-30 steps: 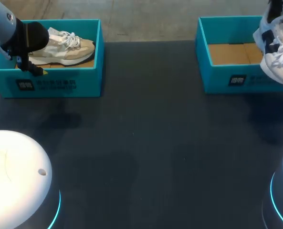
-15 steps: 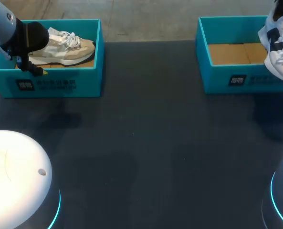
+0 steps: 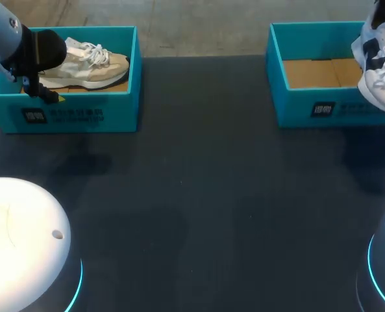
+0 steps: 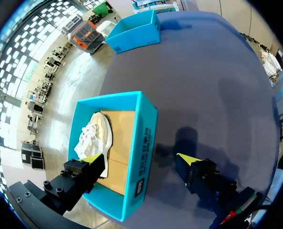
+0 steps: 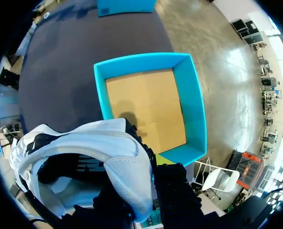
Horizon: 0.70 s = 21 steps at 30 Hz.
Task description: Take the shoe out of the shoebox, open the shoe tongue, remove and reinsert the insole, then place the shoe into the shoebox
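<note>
Right wrist | shoe (image 5: 84,148) clamped in R end effector (image 5: 146,176) | over shoebox (image 5: 194,105)

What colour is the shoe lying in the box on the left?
The shoe is beige and white, with white laces; the head view shows it best.

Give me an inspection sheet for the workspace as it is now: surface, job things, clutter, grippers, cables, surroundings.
Surface: dark tabletop, matte.
Job's things: beige sneaker lies in the left shoebox; white and navy shoe is held above the right shoebox, whose cardboard floor is bare.
Clutter: nothing seen.
Grippers: left gripper open, straddling the left shoebox's printed front wall; right gripper shut on the white and navy shoe.
Cables: a white one along the left arm, by the gripper.
Surroundings: white arm bases at the table's near corners.
</note>
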{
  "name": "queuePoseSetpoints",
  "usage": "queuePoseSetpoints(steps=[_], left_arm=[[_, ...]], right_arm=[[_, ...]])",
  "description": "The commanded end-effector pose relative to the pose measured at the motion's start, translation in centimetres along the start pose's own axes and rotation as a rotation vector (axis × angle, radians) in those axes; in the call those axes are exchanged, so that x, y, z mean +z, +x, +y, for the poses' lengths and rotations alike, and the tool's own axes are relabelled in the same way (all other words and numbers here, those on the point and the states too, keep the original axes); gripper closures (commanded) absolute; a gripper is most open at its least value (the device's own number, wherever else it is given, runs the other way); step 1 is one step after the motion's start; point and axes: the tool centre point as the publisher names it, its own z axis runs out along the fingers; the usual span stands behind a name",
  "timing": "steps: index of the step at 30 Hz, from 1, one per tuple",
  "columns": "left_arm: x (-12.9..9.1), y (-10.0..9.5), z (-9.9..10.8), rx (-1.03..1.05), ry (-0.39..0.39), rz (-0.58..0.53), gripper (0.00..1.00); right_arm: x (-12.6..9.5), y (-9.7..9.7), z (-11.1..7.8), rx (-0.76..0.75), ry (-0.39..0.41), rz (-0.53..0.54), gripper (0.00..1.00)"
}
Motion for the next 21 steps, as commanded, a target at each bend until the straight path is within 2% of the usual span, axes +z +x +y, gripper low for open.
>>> queuePoseSetpoints(steps=[1, 4, 11, 16, 21], left_arm=[[0.0, 0.1, 0.0, 0.000, -0.003, -0.001, 0.00], [0.0, 0.1, 0.0, 0.000, -0.003, -0.001, 0.00], [0.0, 0.1, 0.0, 0.000, -0.003, -0.001, 0.00], [0.0, 0.1, 0.0, 0.000, -0.003, -0.001, 0.00], [0.0, 0.1, 0.0, 0.000, -0.003, -0.001, 0.00]], right_arm=[[-0.2, 0.0, 0.0, -0.001, 0.000, 0.000, 1.00], [-0.2, 0.0, 0.0, -0.001, 0.000, 0.000, 1.00], [0.7, -0.8, -2.7, 0.019, -0.006, 0.027, 1.00], [1.2, -1.4, -3.9, 0.029, 0.021, 0.031, 1.00], [1.8, -2.0, -4.8, 0.103, 0.051, 0.036, 1.00]])
